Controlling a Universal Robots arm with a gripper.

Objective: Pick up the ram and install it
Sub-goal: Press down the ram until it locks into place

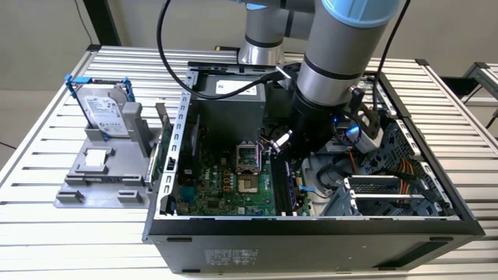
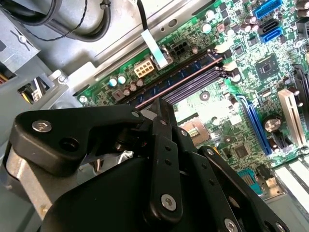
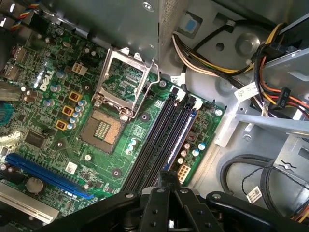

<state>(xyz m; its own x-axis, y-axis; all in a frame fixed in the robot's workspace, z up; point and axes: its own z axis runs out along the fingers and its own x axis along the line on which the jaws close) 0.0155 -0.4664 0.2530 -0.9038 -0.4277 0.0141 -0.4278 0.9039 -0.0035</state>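
The claw (image 2: 161,113) is down inside the open computer case (image 1: 311,224), closed on the ram (image 2: 183,79), which sits edge-on in a memory slot (image 3: 159,140) — seating looks underway, not confirmed (latches hard to judge). Cables (image 3: 212,58) crowd nearby; the hard drive (image 1: 105,114) waits on the surface (image 1: 62,245).

The black gripper (image 2: 161,113) hangs over the green motherboard (image 2: 227,111) inside the computer case. Its fingers (image 2: 166,108) come together at a narrow tip, just above the long memory slots (image 2: 181,79). One slot holds a long thin stick, the ram (image 2: 183,72), lying in line with the others. A white connector (image 2: 144,69) sits near the slots, by the motherboard's edge. Blue sockets (image 2: 268,9) sit at a far corner.
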